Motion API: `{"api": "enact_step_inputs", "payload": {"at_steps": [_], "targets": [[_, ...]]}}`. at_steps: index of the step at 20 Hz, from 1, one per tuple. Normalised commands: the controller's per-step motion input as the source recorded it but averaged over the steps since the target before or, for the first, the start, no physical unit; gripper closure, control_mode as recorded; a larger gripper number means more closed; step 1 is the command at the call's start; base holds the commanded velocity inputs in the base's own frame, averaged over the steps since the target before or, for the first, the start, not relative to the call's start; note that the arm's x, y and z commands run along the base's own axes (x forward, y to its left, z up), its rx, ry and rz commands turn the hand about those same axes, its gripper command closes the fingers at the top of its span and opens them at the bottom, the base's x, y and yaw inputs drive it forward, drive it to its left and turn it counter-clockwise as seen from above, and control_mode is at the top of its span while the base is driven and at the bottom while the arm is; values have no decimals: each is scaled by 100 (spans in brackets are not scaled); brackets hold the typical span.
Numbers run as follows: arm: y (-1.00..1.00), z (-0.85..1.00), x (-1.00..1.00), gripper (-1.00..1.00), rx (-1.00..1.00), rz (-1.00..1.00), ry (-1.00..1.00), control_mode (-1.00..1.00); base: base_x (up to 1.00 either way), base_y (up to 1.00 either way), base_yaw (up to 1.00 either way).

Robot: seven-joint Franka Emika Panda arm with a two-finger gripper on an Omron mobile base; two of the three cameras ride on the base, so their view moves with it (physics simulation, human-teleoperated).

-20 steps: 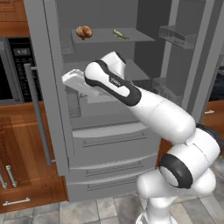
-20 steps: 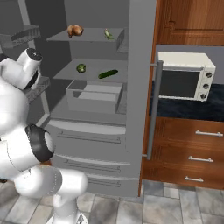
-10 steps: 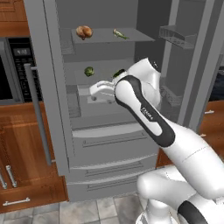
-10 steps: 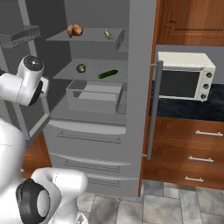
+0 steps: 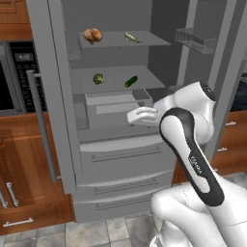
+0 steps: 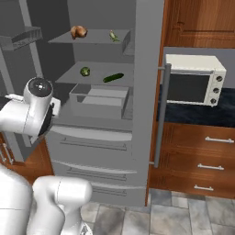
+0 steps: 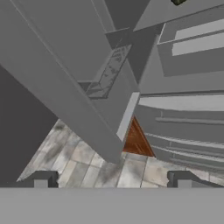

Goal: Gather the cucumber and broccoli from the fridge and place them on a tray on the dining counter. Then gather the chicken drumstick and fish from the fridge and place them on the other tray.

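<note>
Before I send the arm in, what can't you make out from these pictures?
- Pincer: hand view shows wide-apart tips; in the left base view it is in sight left of the forearm.
- Fish: too small for detail in either base view.
- Cucumber, broccoli: too small to judge grasp orientation.

No word, number or sign can be read for certain anywhere. The arm (image 5: 190, 159) carries a short line of small pale lettering on its dark band, seen in the left base view, but it is too small and blurred to make out. The toaster oven (image 6: 194, 79) in the right base view has round knobs down its right side, with no marks around them that can be read.
</note>
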Motion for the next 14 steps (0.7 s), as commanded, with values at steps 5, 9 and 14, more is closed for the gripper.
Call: {"api": "enact_step_inputs", "payload": {"at_steps": [5, 9, 14], "targets": [[-67, 7, -51, -100, -9, -17, 0, -100, 0, 0, 0], [-55, 25, -41, -100, -12, -19, 6, -100, 0, 0, 0], [-49, 30, -46, -100, -8, -17, 12, -100, 0, 0, 0]]}}
